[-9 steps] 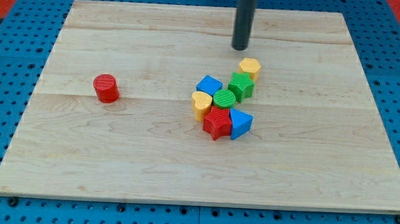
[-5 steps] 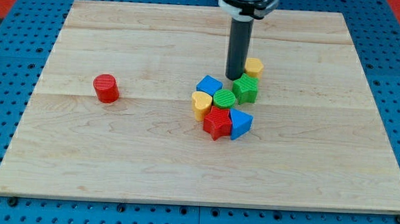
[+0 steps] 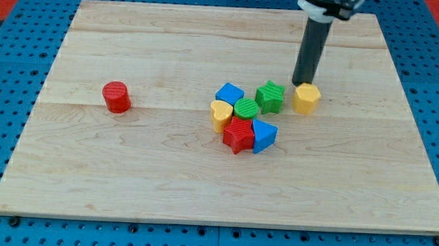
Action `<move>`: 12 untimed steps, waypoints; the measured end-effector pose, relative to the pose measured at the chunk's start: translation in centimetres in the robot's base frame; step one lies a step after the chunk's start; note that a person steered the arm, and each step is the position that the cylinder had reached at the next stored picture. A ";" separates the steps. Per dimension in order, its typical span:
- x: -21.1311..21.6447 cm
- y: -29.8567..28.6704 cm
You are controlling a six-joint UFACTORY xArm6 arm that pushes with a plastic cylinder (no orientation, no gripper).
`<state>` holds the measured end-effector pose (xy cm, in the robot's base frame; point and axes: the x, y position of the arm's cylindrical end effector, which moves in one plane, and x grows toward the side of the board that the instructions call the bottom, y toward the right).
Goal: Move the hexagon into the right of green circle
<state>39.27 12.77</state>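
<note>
The yellow hexagon (image 3: pixel 306 98) lies right of the block cluster, a small gap from the green star (image 3: pixel 270 97). The green circle (image 3: pixel 246 108) sits in the cluster's middle, left of and a little below the green star. My tip (image 3: pixel 303 84) stands at the hexagon's upper left edge, touching or nearly touching it, with the dark rod rising to the view's top.
Around the green circle lie a blue cube (image 3: pixel 229 93), a yellow heart (image 3: pixel 220 115), a red star (image 3: pixel 239 134) and a blue triangular block (image 3: pixel 263 135). A red cylinder (image 3: pixel 116 96) stands alone at the left. The wooden board (image 3: pixel 127 171) rests on blue pegboard.
My tip came in between the hexagon and the green star, then moved right. The yellow hexagon slid right and down, away from the green star. The green star shifted slightly right; the other blocks stayed put.
</note>
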 end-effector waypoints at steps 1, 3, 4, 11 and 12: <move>1.3 0.0; 1.0 5.3; 1.9 9.3; 2.1 -4.2; 2.1 -4.2</move>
<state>41.34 8.59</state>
